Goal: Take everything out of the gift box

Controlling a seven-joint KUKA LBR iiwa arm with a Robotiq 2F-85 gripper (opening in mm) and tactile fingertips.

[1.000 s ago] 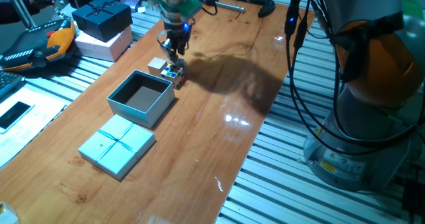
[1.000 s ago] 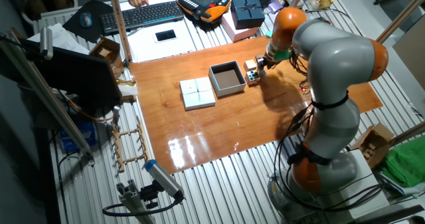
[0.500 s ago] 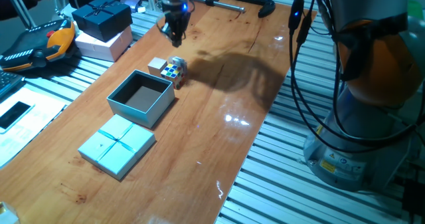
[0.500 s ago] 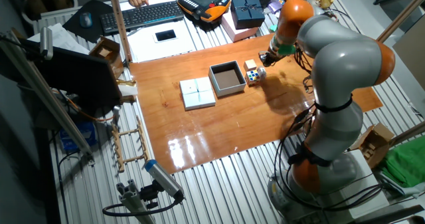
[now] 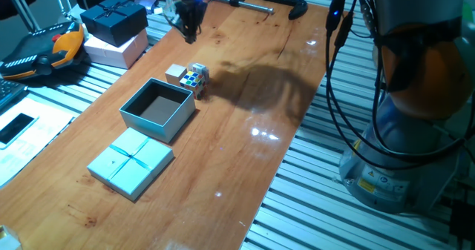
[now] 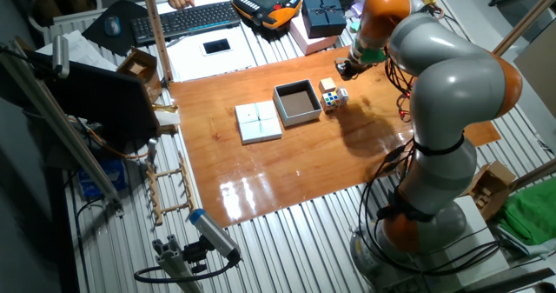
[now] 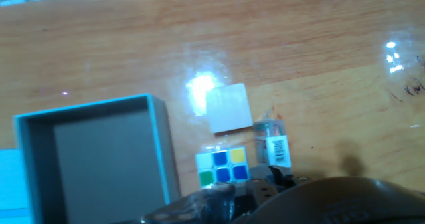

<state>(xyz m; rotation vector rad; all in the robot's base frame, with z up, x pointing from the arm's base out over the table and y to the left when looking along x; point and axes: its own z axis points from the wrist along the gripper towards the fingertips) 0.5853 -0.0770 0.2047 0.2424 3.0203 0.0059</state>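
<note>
Beside the bare gift box (image 5: 157, 110) lie cube (image 5: 195, 76) and block (image 5: 175, 73); pincer (image 5: 188, 32) state unclear

One fixed view sits low and close at the table's (image 5: 245, 131) end, looking along it with the gift box (image 5: 158, 110) left of centre. The other fixed view is high and far off, taking in the whole table (image 6: 287, 171) and arm from above. The hand view looks straight down from close up; all three share the box (image 7: 99, 157) and cube (image 7: 222, 167).
</note>
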